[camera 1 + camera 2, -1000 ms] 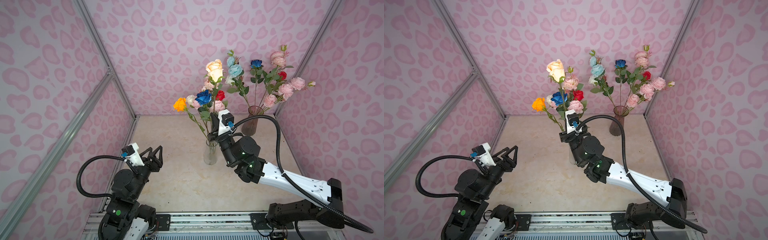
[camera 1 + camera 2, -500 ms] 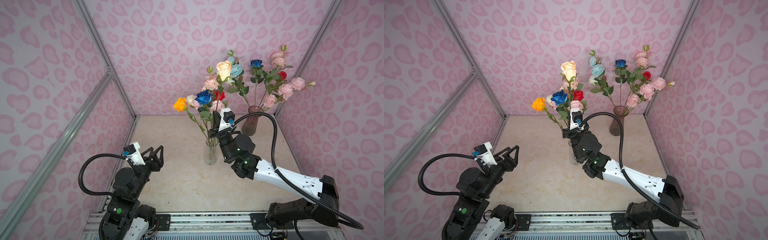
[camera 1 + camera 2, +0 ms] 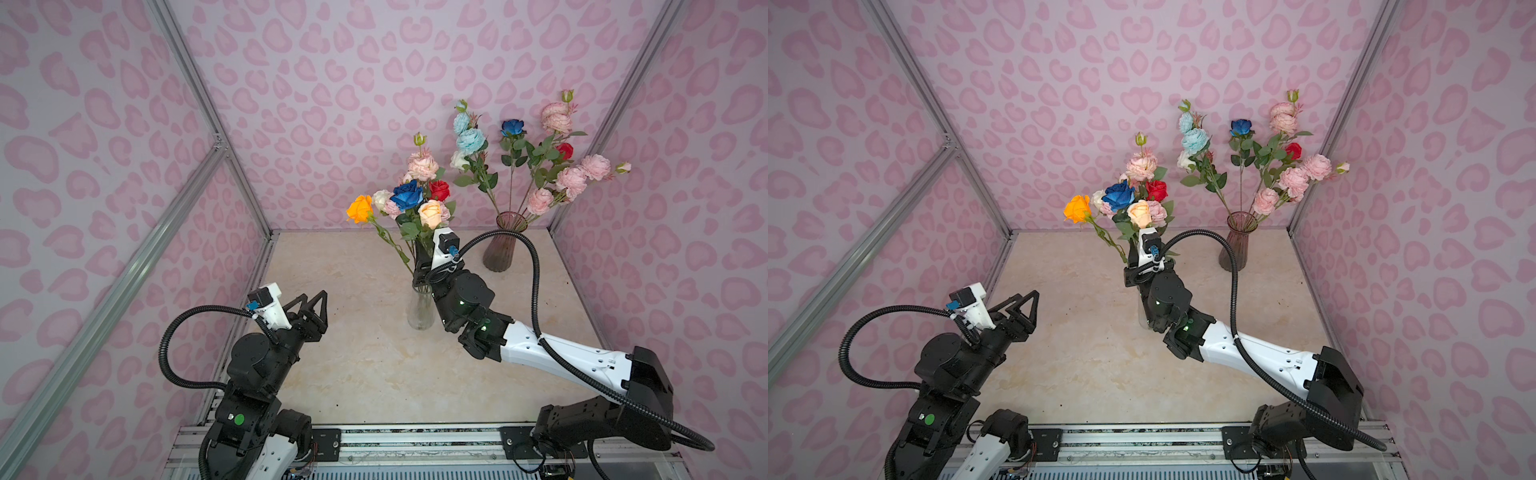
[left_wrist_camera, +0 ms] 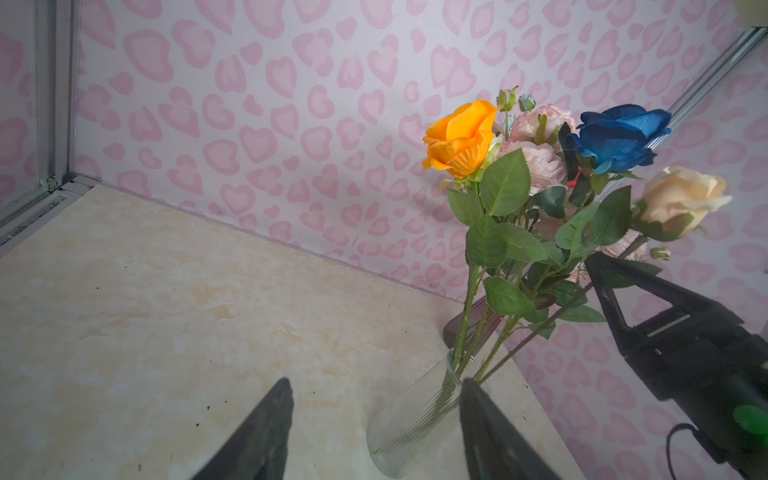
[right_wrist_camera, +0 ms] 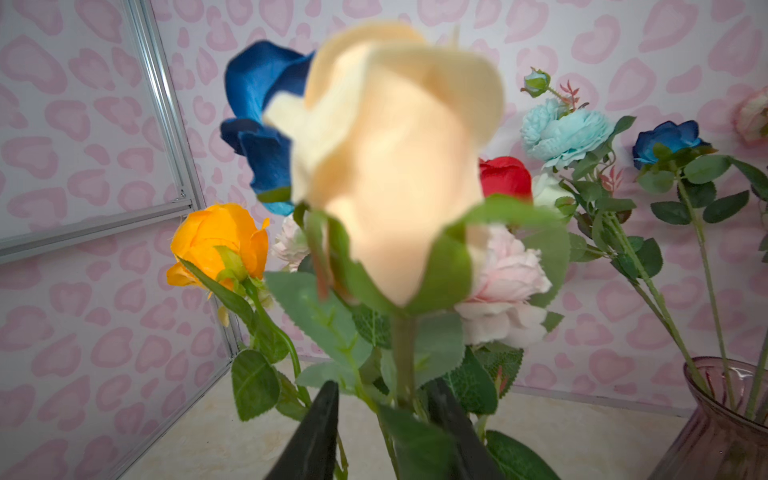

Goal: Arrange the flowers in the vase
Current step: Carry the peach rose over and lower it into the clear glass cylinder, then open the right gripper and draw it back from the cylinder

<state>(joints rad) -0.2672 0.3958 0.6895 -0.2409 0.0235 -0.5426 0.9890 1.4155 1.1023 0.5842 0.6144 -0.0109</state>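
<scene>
Peach rose (image 3: 430,212) has dropped lower; right gripper (image 5: 383,388), reaching forward, parted around it; left gripper (image 3: 314,294) apart.

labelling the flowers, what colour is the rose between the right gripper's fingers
Peach, a pale creamy orange. The rose shows sharpest in the left wrist view.

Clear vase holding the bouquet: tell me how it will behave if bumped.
Likely tippy: the clear vase is narrow and tall, with the orange rose leaning far out. Its ribbed glass probably feels slick and could break.
</scene>
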